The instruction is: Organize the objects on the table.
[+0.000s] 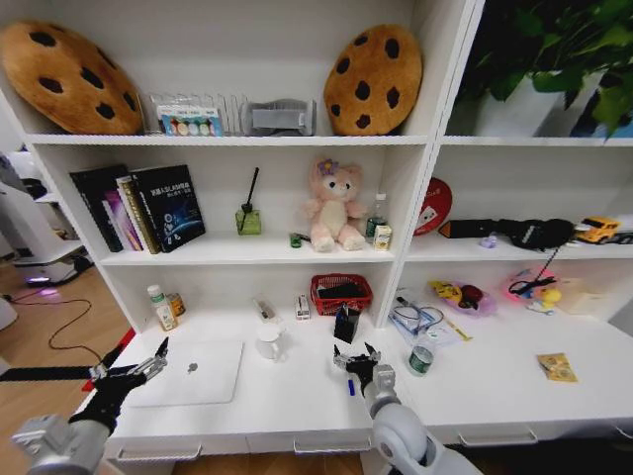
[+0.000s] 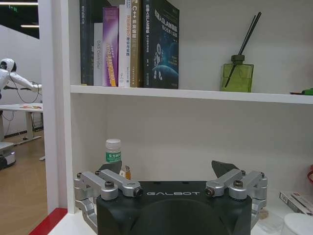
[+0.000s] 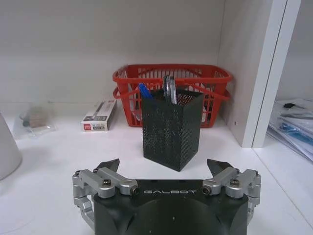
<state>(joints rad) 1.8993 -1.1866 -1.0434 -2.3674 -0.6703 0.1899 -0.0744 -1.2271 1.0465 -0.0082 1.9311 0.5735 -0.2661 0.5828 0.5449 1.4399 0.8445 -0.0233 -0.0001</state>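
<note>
From the head view, the left pincer (image 1: 148,364) hung spread and empty over the long white table's (image 1: 297,396) front left corner, beside the slim silver laptop (image 1: 193,372). The right pincer (image 1: 358,357) gaped near the front edge above a thin blue pen (image 1: 350,387). From the right wrist view, bare tabletop separated it from the black mesh pen holder (image 3: 172,128) fronting the red mesh basket (image 3: 171,78).

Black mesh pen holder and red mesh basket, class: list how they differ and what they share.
The black pen holder is tall, narrow and square; the red basket is low and wide. The holder has pens standing in it and stands nearer the right gripper; the basket sits behind it. Both are mesh.
</note>
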